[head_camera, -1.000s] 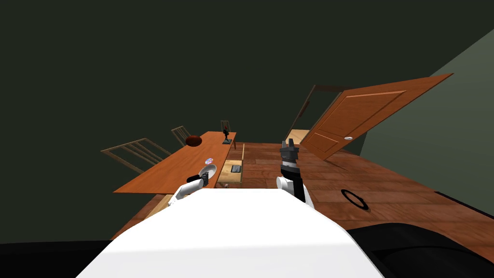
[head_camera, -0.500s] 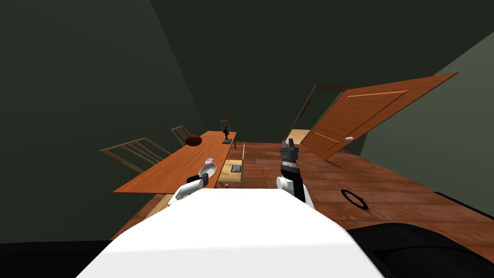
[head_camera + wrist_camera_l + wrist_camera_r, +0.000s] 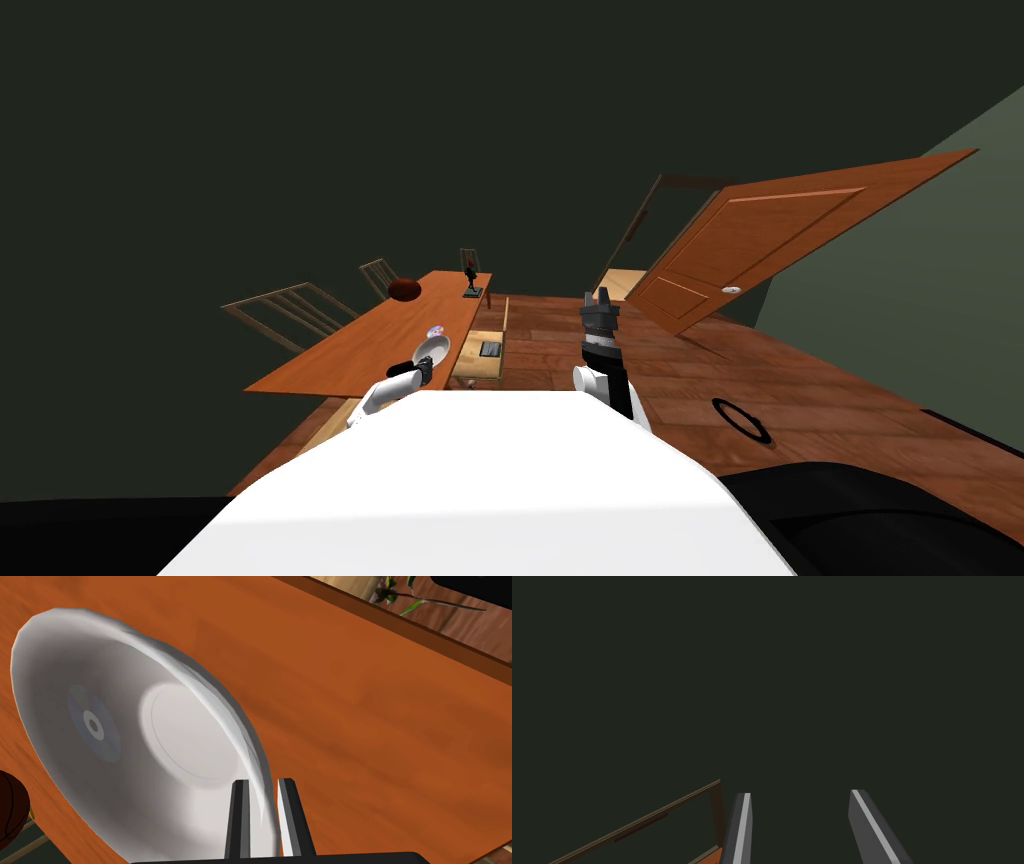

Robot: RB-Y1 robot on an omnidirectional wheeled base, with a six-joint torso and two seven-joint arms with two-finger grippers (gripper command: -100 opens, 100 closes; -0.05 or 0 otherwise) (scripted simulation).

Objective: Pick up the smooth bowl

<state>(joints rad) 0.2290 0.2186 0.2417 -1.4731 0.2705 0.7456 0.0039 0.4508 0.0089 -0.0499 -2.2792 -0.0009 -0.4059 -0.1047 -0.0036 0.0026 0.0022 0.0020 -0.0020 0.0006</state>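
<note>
Over the near end of the orange-brown wooden bench (image 3: 350, 350), my left end effector (image 3: 260, 782) is clamped on the rim of the smooth shallow white bowl (image 3: 165, 731), tilted up and seemingly lifted, so only carrying it clear looks left; right end effector (image 3: 799, 793) idles, spread apart.

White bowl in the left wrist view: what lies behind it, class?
Behind the white bowl, pinched at its rim by the left gripper, lies the orange-brown table top. The table patch it covers is hidden; a faint disc shape shows on its surface.
</note>
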